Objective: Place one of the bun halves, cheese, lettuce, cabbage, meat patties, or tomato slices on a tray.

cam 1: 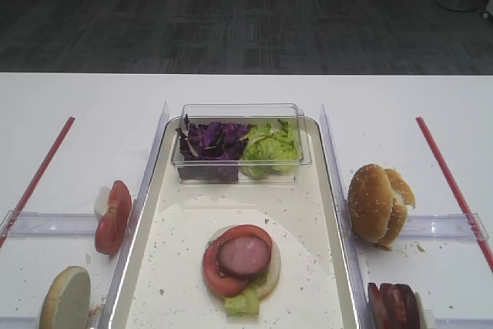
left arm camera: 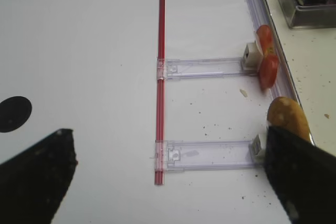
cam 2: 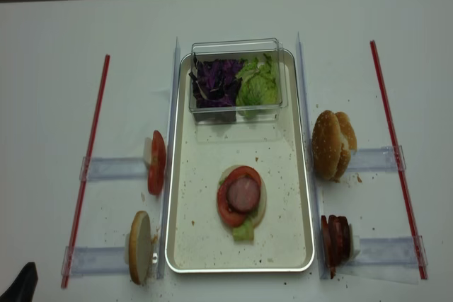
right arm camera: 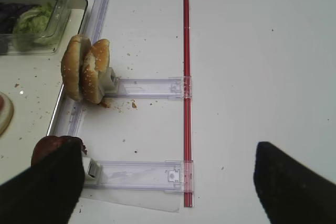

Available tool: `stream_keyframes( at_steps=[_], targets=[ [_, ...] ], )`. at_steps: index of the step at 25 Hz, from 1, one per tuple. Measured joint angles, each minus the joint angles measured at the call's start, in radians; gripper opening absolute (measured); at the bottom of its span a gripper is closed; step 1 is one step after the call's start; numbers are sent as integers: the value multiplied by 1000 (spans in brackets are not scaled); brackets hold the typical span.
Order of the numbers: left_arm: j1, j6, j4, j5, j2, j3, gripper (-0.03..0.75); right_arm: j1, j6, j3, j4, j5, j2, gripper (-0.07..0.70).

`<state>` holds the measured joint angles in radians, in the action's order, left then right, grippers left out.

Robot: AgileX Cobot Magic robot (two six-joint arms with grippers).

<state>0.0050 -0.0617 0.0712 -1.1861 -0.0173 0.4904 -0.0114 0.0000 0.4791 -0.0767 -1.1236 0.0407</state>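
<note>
On the cream tray (cam 1: 177, 267) lies a stack: a bun half, lettuce, a tomato slice and a meat patty (cam 1: 244, 256) on top. Two bun halves (cam 1: 376, 203) stand on edge right of the tray, with meat patties (cam 1: 394, 306) below them. Left of the tray stand tomato slices (cam 1: 112, 217) and one more bun half (cam 1: 65, 298). Cabbage (cam 1: 212, 140) and lettuce (cam 1: 269, 144) fill the clear box. No cheese is in view. My right gripper (right arm camera: 168, 187) hangs open over the table beside the meat patties (right arm camera: 50, 145). My left gripper (left arm camera: 168, 177) is open beside the bun half (left arm camera: 286, 116).
Clear plastic holders (right arm camera: 144, 174) and red rods (right arm camera: 186, 98) lie on the white table on both sides of the tray. The clear box (cam 1: 241, 142) sits at the tray's far end. Crumbs dot the tray and table.
</note>
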Motion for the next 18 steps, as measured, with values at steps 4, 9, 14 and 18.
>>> stream_keyframes(
  at_steps=[4, 9, 14, 18],
  targets=[
    [0, 0, 0, 0, 0, 0, 671, 0, 0, 0, 0, 0, 0, 667],
    [0, 0, 0, 0, 0, 0, 671, 0, 0, 0, 0, 0, 0, 667],
    [0, 0, 0, 0, 0, 0, 671, 0, 0, 0, 0, 0, 0, 667],
    [0, 0, 0, 0, 0, 0, 671, 0, 0, 0, 0, 0, 0, 667]
  ],
)
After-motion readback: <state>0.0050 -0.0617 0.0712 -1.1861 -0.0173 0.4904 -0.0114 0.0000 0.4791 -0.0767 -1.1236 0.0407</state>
